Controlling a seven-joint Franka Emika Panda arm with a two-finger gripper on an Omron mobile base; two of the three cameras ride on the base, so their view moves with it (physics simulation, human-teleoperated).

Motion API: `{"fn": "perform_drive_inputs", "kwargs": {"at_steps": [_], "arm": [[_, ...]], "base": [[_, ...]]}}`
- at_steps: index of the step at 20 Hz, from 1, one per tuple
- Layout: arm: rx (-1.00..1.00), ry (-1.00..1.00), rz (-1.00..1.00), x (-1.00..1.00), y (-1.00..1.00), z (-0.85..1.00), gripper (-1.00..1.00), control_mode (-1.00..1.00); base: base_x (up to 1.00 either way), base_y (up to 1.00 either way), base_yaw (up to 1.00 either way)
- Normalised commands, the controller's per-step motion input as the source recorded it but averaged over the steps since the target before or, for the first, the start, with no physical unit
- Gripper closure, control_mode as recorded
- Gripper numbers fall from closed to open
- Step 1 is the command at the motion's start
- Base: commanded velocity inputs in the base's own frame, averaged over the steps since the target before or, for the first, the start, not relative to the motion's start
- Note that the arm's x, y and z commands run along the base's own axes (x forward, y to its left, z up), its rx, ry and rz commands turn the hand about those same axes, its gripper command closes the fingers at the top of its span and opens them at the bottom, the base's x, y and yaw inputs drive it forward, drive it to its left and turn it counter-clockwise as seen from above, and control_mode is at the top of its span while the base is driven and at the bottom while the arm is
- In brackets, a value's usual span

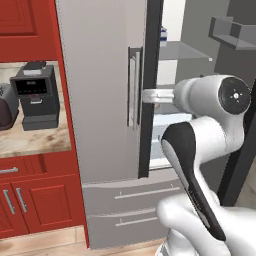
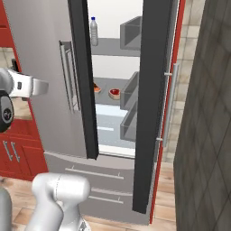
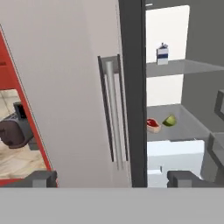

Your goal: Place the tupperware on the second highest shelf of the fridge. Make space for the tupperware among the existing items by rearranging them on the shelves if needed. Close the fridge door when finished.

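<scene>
Fridge (image 2: 45, 67) with right door (image 2: 151, 103) open; carton (image 3: 162, 54) on a shelf (image 3: 183, 68) (lime below); jaws wide, empty.

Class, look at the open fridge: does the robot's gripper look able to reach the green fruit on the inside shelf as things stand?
Probably yes. The right-hand door stands open, the gripper is open and faces the left door's handle, just left of the gap, and the green fruit lies near the shelf's front. The closed left door narrows the way in.
</scene>
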Motion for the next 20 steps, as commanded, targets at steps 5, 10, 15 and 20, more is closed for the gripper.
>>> {"fn": "perform_drive_inputs", "kwargs": {"at_steps": [5,10,15,20], "arm": [[0.0,0.01,0.0,-1.0,-0.59,-0.2,-1.0,-1.0],[0.08,0.01,-0.02,-1.0,-1.0,0.0,-1.0,-1.0],[0.13,0.0,-0.13,-0.97,-1.0,0.01,-1.0,-1.0],[0.15,0.02,-0.24,-0.18,-1.0,0.0,-1.0,-1.0]], "base": [[0.0,0.0,0.0],[0.0,0.0,0.0],[0.0,0.0,0.0],[0.0,0.0,0.0]]}}
